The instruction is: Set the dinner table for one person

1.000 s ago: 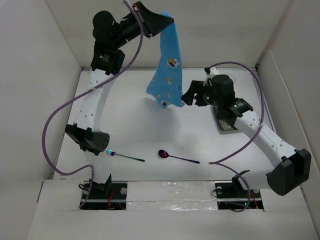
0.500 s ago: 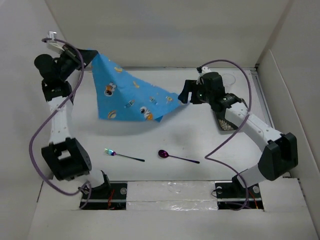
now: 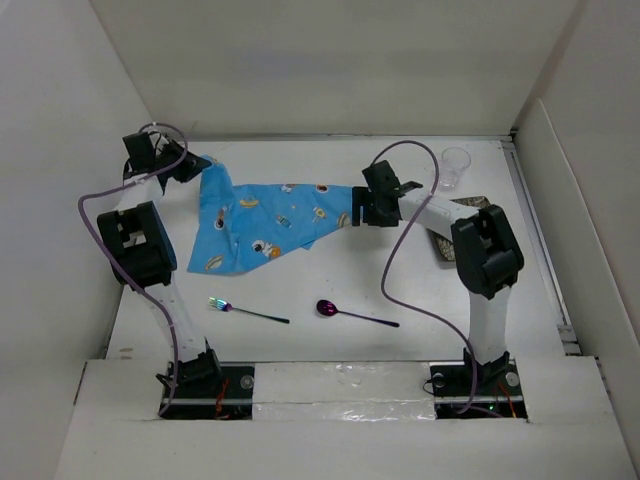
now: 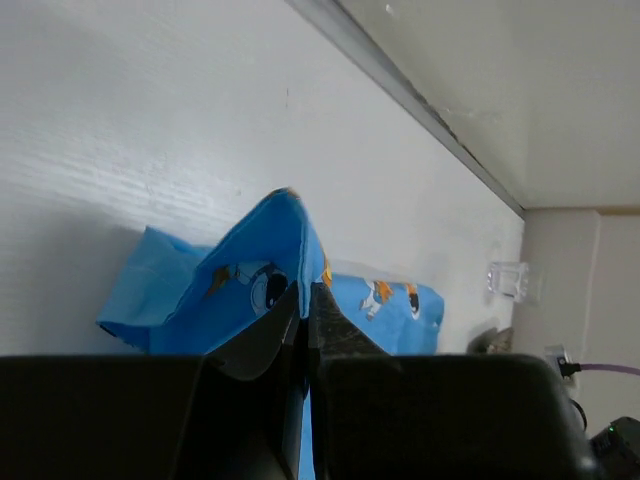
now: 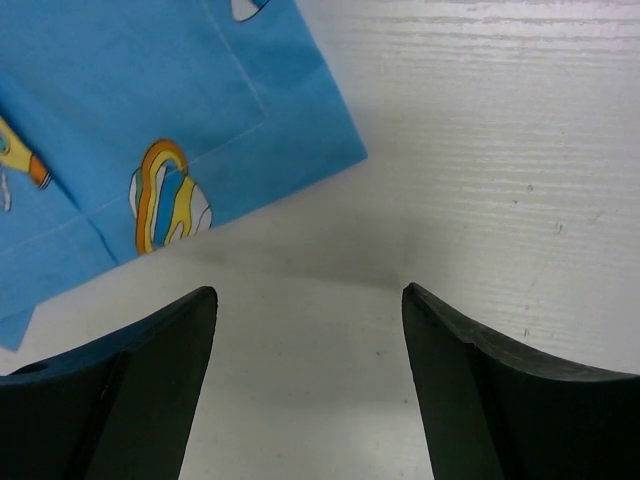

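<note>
Since the previous frame both arms have lowered, and the blue cloth mat has come down from a stretched span in the air onto the dinner table, where it lies in the far-left quarter with some folds.

Clearances:
- The table is walled by white panels at the left, far and right edges.
- The left gripper sits close to the far-left corner, with the left panel just beside it.
- The middle of the table between the mat and the cutlery is bare surface.
- A fork and a spoon lie side by side close to the near edge.
- A clear cup stands near the far-right corner; a dark dish lies partly hidden under the right arm.

Gripper states:
- Left gripper: fingers pressed together on a raised corner of the mat, some way above the table.
- Right gripper: fingers spread apart, holding nothing. The mat's right corner lies flat on the table just ahead of the fingertips. The table surface lies directly beneath this gripper.
</note>
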`<action>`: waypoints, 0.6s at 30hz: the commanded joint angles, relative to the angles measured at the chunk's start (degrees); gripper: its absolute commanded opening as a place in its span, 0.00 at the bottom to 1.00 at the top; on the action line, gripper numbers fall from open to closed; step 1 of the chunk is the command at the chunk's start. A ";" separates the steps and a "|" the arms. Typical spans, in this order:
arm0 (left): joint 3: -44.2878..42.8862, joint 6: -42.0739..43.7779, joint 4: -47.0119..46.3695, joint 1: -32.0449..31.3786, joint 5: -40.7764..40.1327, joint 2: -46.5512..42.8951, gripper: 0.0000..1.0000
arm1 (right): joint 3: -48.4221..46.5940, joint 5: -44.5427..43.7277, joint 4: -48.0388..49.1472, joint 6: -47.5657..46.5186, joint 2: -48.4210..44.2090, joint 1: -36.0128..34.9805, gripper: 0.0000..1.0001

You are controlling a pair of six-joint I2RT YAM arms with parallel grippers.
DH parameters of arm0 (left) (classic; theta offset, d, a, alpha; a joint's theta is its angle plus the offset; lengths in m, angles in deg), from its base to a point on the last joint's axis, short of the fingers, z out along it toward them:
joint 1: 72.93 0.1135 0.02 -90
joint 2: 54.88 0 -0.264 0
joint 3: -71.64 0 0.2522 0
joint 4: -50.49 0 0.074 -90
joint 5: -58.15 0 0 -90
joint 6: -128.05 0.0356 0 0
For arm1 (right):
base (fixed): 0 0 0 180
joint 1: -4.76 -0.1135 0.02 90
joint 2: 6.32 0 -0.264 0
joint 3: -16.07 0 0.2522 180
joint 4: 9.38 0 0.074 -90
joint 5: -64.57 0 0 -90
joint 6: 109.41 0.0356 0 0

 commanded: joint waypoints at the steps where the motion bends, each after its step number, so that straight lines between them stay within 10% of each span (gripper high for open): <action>1: -7.01 4.96 1.13 0.10 -6.46 -0.67 0.00 | -7.02 -7.37 -2.34 2.13 2.39 -0.57 0.79; 4: -11.93 6.37 5.96 0.10 -12.52 3.19 0.00 | -11.85 -7.81 -4.54 2.22 5.82 0.83 0.78; 7: -15.36 7.33 10.18 0.10 -18.06 5.31 0.20 | -15.55 -6.50 -6.30 2.49 8.21 0.83 0.76; 10: -17.39 9.70 14.31 0.10 -24.64 4.44 0.61 | -17.57 -5.54 -7.36 3.36 10.41 0.83 0.72; 18: 0.58 13.05 12.22 -5.07 -40.82 -16.20 0.99 | -15.83 -5.44 -6.67 5.56 10.24 2.06 0.59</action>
